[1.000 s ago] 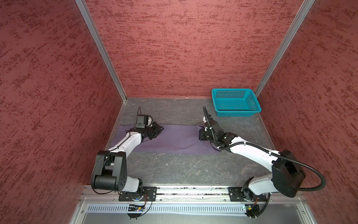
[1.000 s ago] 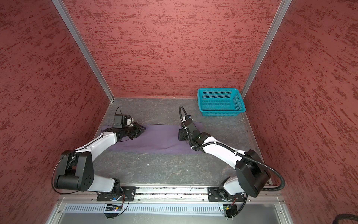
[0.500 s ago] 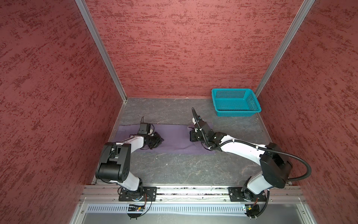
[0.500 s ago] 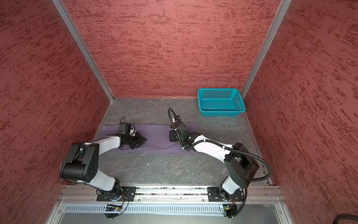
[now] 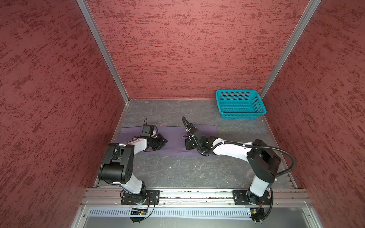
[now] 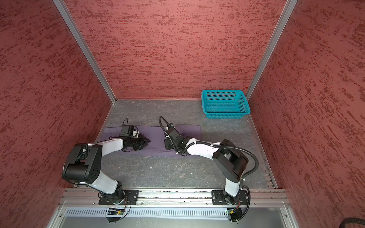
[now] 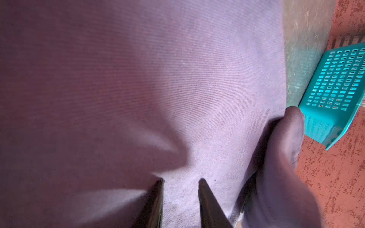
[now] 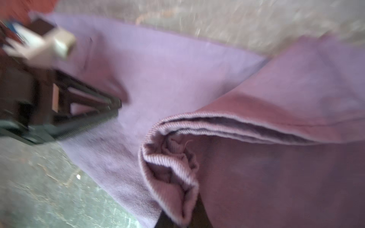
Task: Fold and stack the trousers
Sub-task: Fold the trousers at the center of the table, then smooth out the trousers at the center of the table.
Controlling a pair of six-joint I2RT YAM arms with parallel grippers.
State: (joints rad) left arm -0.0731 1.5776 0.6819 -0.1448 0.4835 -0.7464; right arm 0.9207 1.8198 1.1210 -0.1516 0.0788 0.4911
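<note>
Desk (image 5: 177, 173) carries the trousers (image 5: 173, 136), a long purple strip across the middle, well apart from the basket (image 5: 240, 104). Looks like mid-fold, lengthwise: right jaws clamped on a doubled-over edge, left jaws apart w/ tips on flat cloth. Next prob. needs that edge laid down square, then release w/o dragging.

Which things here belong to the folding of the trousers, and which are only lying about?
For the job: the trousers, a fold pinched in the right gripper; the left gripper, jaws apart over the cloth.
Lying about: the teal basket, untouched.
</note>
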